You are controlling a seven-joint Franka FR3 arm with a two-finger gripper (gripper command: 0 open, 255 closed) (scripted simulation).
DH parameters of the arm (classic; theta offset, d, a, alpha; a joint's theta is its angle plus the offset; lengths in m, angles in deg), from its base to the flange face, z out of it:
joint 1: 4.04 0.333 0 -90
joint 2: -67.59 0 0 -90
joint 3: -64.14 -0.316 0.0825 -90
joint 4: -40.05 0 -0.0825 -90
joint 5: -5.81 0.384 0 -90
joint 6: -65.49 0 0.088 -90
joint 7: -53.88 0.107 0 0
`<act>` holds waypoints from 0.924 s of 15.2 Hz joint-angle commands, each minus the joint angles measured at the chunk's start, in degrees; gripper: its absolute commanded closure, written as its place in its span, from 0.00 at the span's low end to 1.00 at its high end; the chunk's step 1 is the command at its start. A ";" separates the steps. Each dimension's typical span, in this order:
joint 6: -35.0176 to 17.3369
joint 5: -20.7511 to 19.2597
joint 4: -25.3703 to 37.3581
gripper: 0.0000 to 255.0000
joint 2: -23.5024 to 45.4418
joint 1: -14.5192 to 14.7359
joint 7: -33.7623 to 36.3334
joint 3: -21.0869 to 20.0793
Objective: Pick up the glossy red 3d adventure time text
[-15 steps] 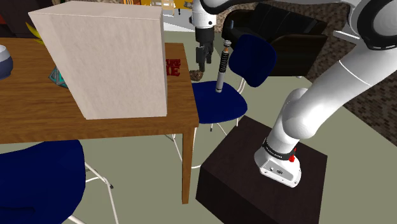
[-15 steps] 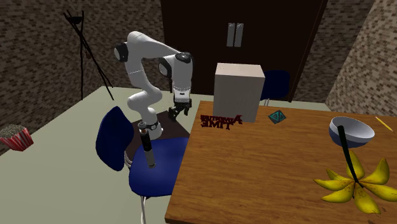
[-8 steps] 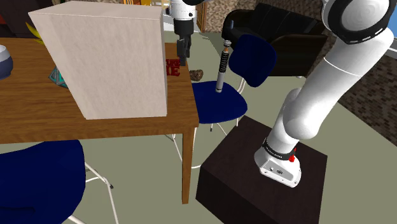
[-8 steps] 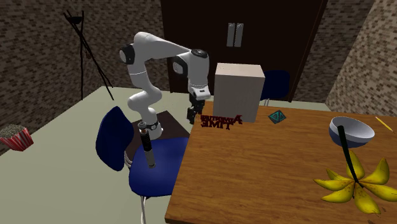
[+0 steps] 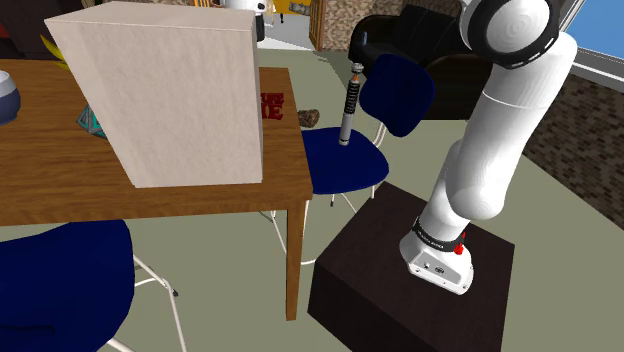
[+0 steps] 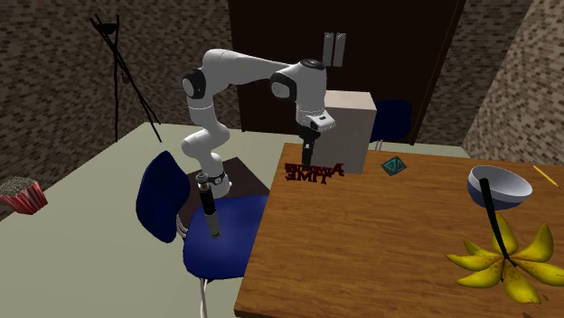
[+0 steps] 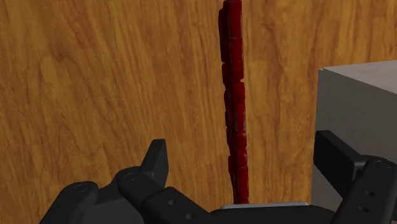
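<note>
The tool (image 7: pixel 243 149) hangs with its black fingers (image 7: pixel 156 159) spread wide, gripping nothing. Between them and lower down, the red Adventure Time text (image 7: pixel 232 95) stands on edge on the wooden counter (image 7: pixel 95 83), untouched and just beside the pale grey box (image 7: pixel 359 102). By my judgement the lining-up is about done; descending, pinching the thin slab and lifting are left.

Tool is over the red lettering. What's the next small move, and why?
Probably lower the tool straight down with its fingers open. In the wrist view the red text runs edge-on between the open fingers, touching neither, and the second exterior view shows the tool just above it. Watch the grey box close beside one finger.
</note>
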 commanded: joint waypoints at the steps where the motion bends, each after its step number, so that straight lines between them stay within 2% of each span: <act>1: 0.40 0.15 2.59 0.00 1.55 0.40 -1.32 -0.44; 8: -5.70 0.23 -4.37 0.00 0.69 0.37 -1.50 -0.43; 10: -5.70 0.23 -4.38 0.00 0.68 0.37 -1.50 -0.43; 11: -5.77 0.23 -4.49 1.00 0.63 0.38 -1.49 -0.44; 14: -5.78 0.23 -4.47 1.00 0.67 0.37 -1.50 -0.43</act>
